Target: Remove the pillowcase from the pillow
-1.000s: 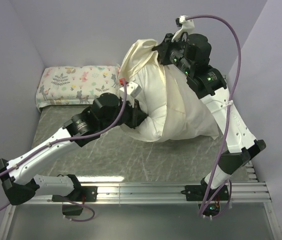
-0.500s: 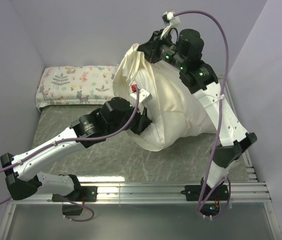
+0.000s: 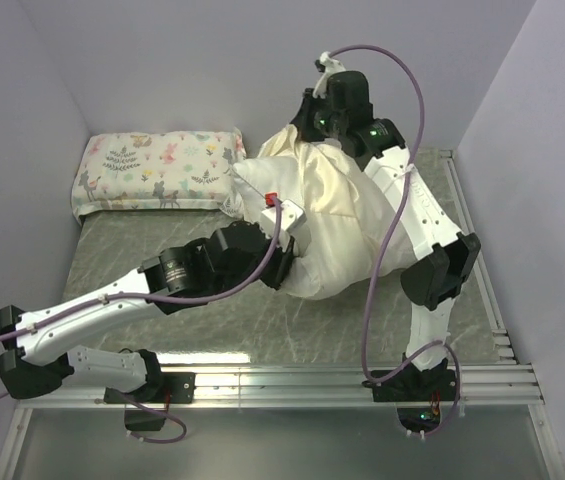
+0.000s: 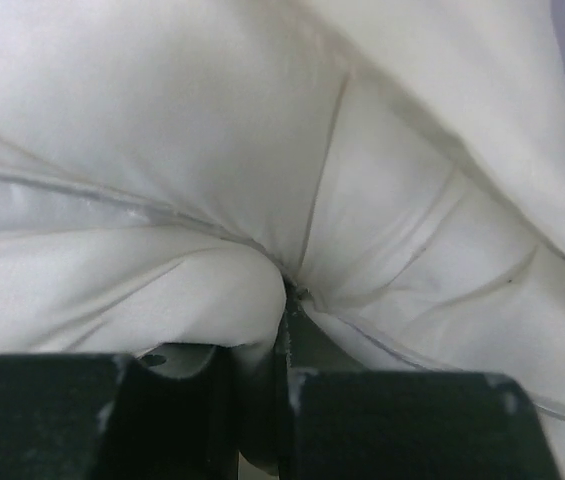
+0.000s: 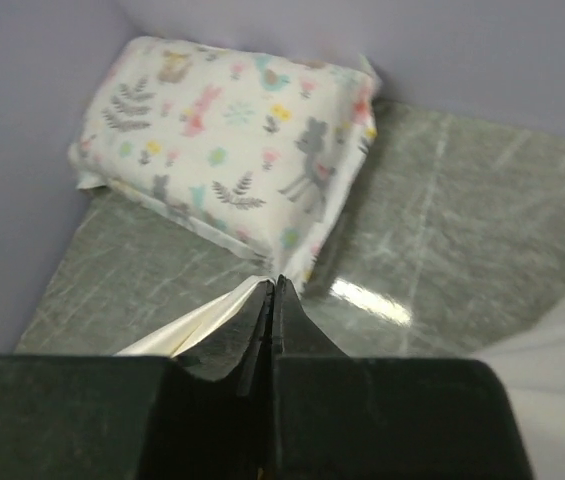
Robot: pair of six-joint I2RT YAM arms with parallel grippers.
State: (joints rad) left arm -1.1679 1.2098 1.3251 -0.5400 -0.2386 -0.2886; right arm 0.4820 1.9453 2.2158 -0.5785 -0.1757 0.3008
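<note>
The cream pillowcase lies bunched over the plump white pillow in the middle of the table. A white corner of the pillow pokes out at the left. My right gripper is at the far top of the bundle, shut on a fold of the pillowcase, which shows beside my closed jaws. My left gripper is at the bundle's near-left edge. In the left wrist view its jaws are shut on a pinch of the white pillow by a piped seam.
A small floral animal-print pillow lies at the far left against the wall, also seen in the right wrist view. The grey-green table surface is walled on three sides. A metal rail runs along the near edge.
My right gripper moved left and down with the pillowcase. The bundle has sunk lower, and a white pillow corner now shows at the left. My left arm shifted slightly toward the near edge.
</note>
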